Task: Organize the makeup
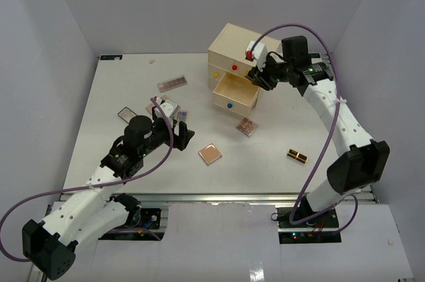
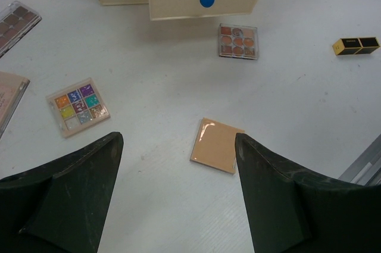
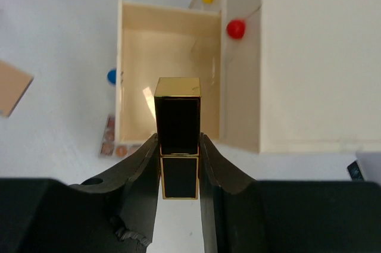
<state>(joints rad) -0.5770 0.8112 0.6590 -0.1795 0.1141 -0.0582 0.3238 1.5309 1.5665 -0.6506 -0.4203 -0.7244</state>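
The right end effector [image 3: 178,146] I'm driving clamps a glossy, square-sided black-and-gold lipstick tube [image 3: 177,116] over the open cream drawer [image 3: 169,15] at frame centre, while my left end effector [image 2: 178,140] gapes above a flat peach compact [image 2: 217,144] on the matte counter [image 2: 155,86].

I can read no text, number, brand or sign in any view. The lipstick tube [image 3: 177,116] I grip shows only plain black and gold faces, nothing legible. The second lipstick tube [image 2: 356,45], lying flat on the table [image 2: 149,164], has a tiny pale mark on its black side, too small to read.
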